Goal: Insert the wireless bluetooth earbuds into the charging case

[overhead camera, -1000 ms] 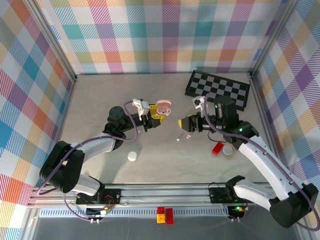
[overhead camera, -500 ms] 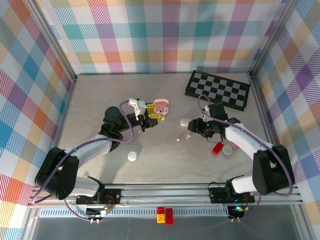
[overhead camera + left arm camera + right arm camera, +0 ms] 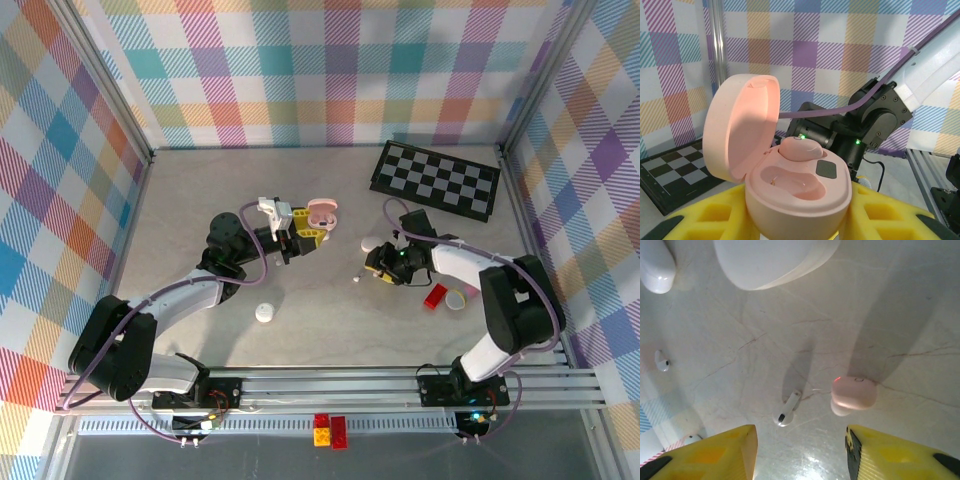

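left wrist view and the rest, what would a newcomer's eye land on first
First the open pink charging case, lid up, clamped between the yellow pads of the left gripper, with a seated earbud in one slot. Next the right gripper, open and low over a loose pink earbud and a white earbud. A checkered board lies back right.

A white case (image 3: 771, 260) is cropped by the top edge; the base of the pink case (image 3: 796, 197) runs off the bottom edge.
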Controlling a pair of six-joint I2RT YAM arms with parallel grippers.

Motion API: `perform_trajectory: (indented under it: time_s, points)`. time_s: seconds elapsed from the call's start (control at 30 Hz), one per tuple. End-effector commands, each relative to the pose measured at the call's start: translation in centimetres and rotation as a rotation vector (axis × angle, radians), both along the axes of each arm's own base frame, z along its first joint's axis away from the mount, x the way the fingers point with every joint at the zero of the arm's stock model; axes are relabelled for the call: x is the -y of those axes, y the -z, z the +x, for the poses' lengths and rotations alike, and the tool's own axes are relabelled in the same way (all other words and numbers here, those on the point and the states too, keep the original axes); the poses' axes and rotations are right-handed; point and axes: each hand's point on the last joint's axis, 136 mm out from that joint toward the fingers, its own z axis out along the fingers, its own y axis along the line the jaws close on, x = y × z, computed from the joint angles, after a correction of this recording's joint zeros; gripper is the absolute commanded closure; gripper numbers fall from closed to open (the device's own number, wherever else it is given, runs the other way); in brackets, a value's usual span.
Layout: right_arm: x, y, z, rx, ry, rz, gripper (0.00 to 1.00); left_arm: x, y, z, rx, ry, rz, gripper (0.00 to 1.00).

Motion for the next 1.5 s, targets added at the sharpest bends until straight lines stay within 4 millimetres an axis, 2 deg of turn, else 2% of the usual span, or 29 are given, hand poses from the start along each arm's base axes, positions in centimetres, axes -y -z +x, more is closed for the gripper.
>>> perform_trajectory:
  time_s: [0.0, 0.33, 0.57, 0.7, 0.9, 1.0, 1.23, 1.47]
  points:
    - [0.1, 0.1, 0.8, 0.001, 0.003, -0.029, 0.5, -0.5, -0.9, -0.4, 0.044, -0.009, -0.013, 0.62]
    - [0.7, 0.6, 1.2, 0.005, 0.002, -0.079, 0.49, -0.5, -0.6, -0.3, 0.042, -0.014, -0.002, 0.62]
    - [-0.2, 0.6, 2.6, 0.023, -0.024, -0.061, 0.5, -0.6, -0.3, -0.3, 0.039, -0.023, 0.002, 0.62]
    - [-0.5, 0.2, 3.4, 0.046, -0.045, -0.06, 0.51, -0.9, 0.2, -0.1, 0.038, -0.041, 0.004, 0.62]
    - [-0.4, -1.8, 3.6, 0.12, -0.087, -0.074, 0.51, -1.5, 0.4, 0.2, 0.042, -0.065, 0.006, 0.62]
    - [0.8, -2.2, 2.8, 0.159, -0.14, -0.194, 0.51, -2.1, 0.6, 0.6, 0.04, -0.084, 0.008, 0.62]
    - [3.1, -2.2, 0.2, 0.21, -0.377, -0.714, 0.49, -4.0, 1.0, 1.7, 0.032, -0.147, 0.0, 0.62]
    - [1.4, -1.4, -0.3, 0.226, -0.539, -1.008, 0.5, -7.0, 0.5, 3.0, 0.027, -0.233, -0.022, 0.62]
